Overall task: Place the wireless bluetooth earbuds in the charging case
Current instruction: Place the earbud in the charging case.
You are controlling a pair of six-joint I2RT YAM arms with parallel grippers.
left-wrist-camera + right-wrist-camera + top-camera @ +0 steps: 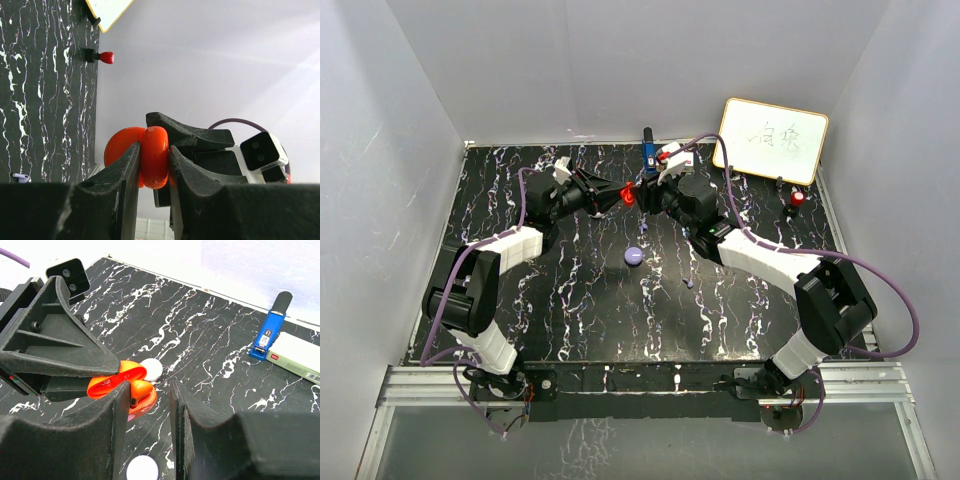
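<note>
The orange-red charging case [152, 155] is held off the table, and my left gripper [154, 150] is shut on its body. In the right wrist view the case [107, 382] has its lid raised. An orange earbud [139, 391] sits in its lower half. My right gripper [149, 396] is open right at the case: one finger [117, 405] is beside the earbud and the other stands clear of it. From above, both grippers meet at the case [629, 195] near the back middle of the table. A tiny purple piece [691, 284] lies on the table farther forward.
A purple puck [634, 256] lies mid-table. One white puck lies under the case. A blue stapler [270, 327] and a white box [300, 357] are at the back. The whiteboard [772, 140] and a red-capped object [798, 199] stand at the back right.
</note>
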